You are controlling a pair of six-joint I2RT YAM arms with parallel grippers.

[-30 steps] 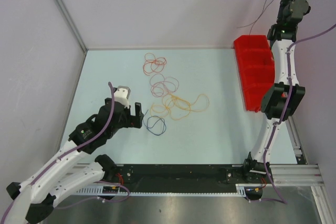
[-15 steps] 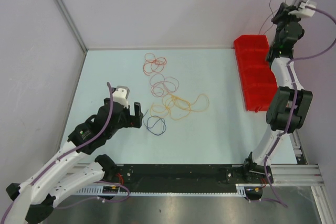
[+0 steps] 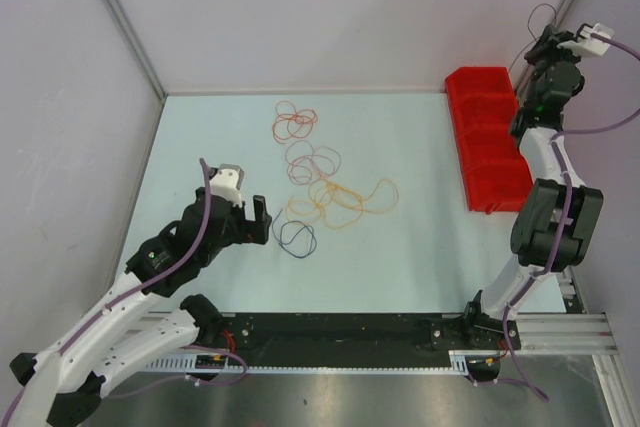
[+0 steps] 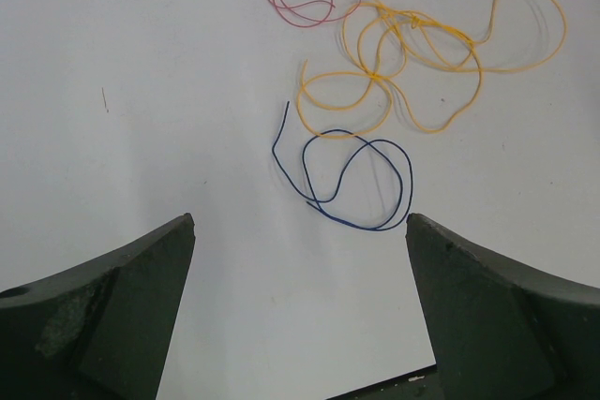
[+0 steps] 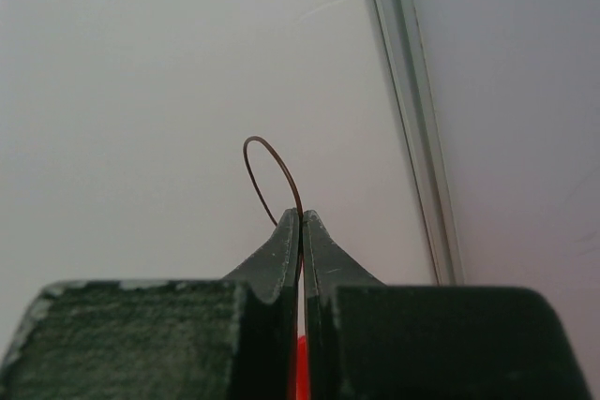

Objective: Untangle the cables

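Four thin cables lie in loops on the pale table: a red one [image 3: 295, 122] farthest back, a pinkish-brown one [image 3: 312, 159], an orange-yellow one [image 3: 345, 197] and a dark blue one [image 3: 297, 236] nearest. My left gripper [image 3: 264, 222] hovers open just left of the blue cable [image 4: 354, 224], nothing between its fingers [image 4: 300, 222]. The orange cable [image 4: 375, 72] and pink loops [image 4: 302, 21] lie beyond. My right gripper [image 3: 540, 42] is raised high at the back right, above the red bin. It is shut [image 5: 301, 214] on a thin brown cable [image 5: 272, 149] that arcs out of its tips.
A red bin [image 3: 490, 137] with compartments stands along the table's right edge, below the right arm. Grey walls close in the left, back and right sides, with a metal corner strip [image 5: 412, 119] near the right gripper. The arms' black base rail [image 3: 340, 332] runs along the near edge.
The right arm has swung its raised gripper down, still pinching the brown cable. The left arm has barely shifted and stays open.
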